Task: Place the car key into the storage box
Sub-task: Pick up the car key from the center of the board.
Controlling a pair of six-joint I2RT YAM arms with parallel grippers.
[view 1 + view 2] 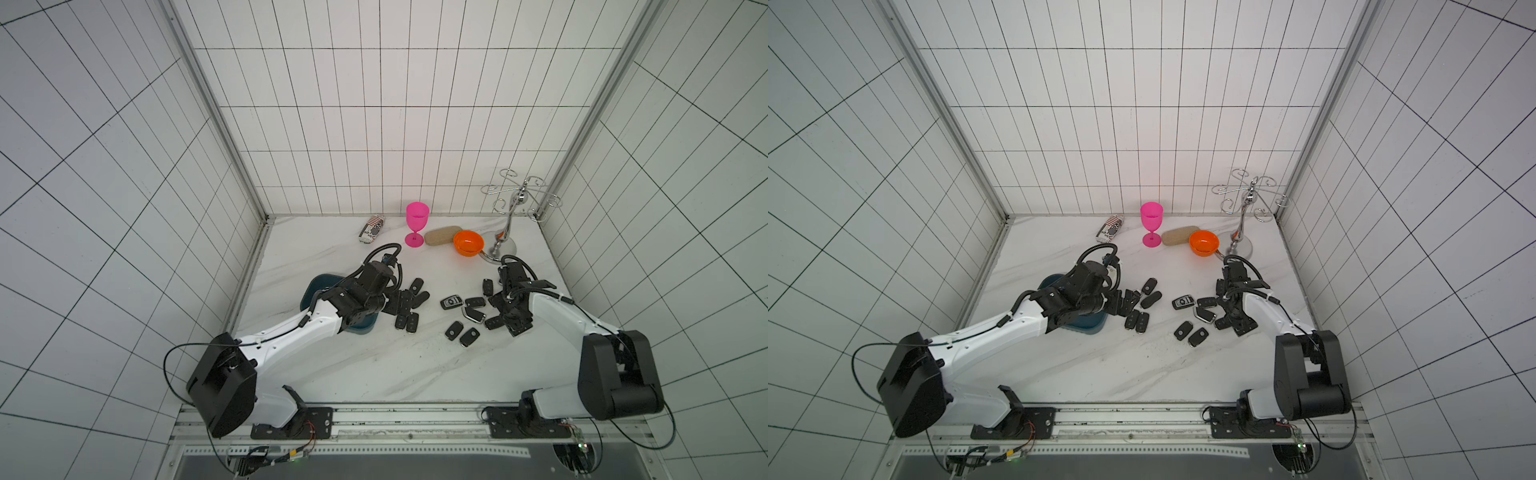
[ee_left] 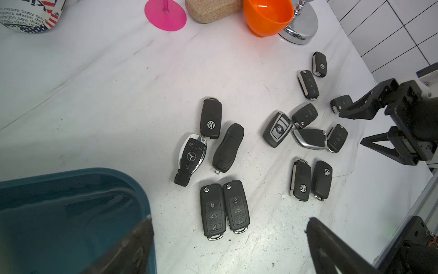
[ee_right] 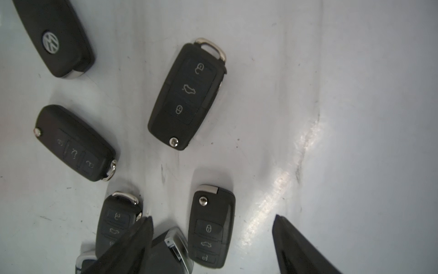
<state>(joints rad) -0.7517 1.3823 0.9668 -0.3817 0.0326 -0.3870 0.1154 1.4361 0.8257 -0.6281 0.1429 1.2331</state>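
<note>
Several black car keys lie loose in two clusters on the white marble table [image 1: 374,365]. The dark teal storage box [image 1: 320,286] [image 2: 71,201] sits at the left, mostly hidden under my left arm in both top views. My left gripper [image 1: 395,305] [image 2: 229,221] hangs open beside the box's edge, above a side-by-side pair of keys [image 2: 224,208], holding nothing. My right gripper [image 1: 500,311] [image 3: 212,218] is low over the right cluster. Its jaws stand apart on either side of one three-button car key [image 3: 211,227] [image 1: 494,322] without touching it. A silver-edged key [image 3: 175,246] lies against one finger.
Along the back wall stand a patterned pouch [image 1: 371,227], a pink goblet [image 1: 417,224], a tan case [image 1: 442,235], a small orange bowl [image 1: 468,242] and a chrome hook stand [image 1: 515,208]. Tiled walls enclose the table on three sides.
</note>
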